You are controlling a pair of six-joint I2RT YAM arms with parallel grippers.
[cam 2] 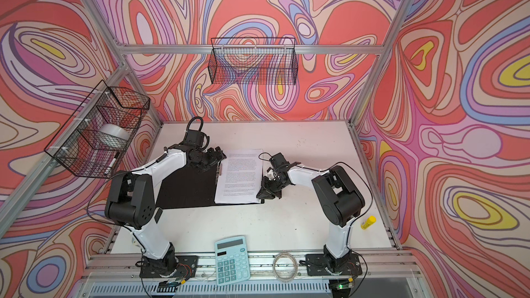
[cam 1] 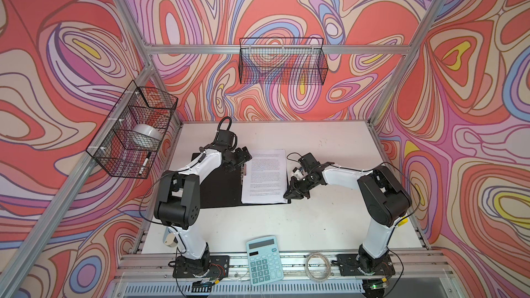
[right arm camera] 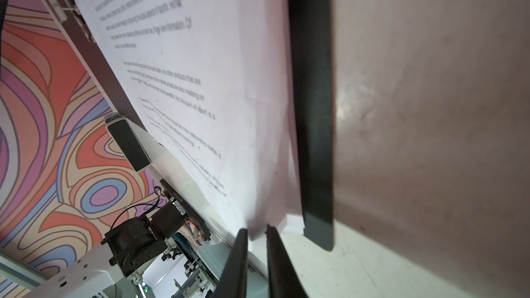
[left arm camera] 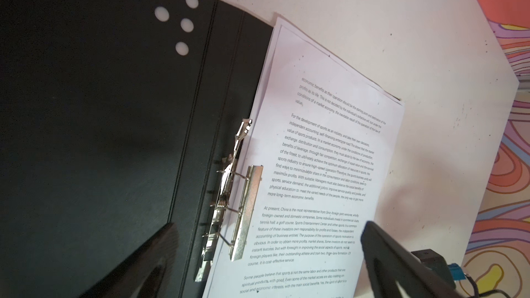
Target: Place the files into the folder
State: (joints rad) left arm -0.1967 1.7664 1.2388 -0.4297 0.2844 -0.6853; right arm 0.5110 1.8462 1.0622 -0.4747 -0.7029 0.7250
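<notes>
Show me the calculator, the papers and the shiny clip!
calculator [cam 1: 265,262]: a top view, on its keys.
papers [cam 1: 265,176]: a top view, middle of the printed page.
shiny clip [left arm camera: 248,210]: left wrist view, on its flat silver bar.

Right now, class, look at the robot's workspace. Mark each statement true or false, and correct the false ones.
1. The folder lies open with its black inside facing up. True.
2. The left gripper is clamped on the metal clip. False: its fingers stand wide apart over the clip and page, gripping nothing.
3. The right gripper pinches a corner of the files. True.
4. The calculator sits on top of the files. False: it lies at the front, well clear of them.
</notes>
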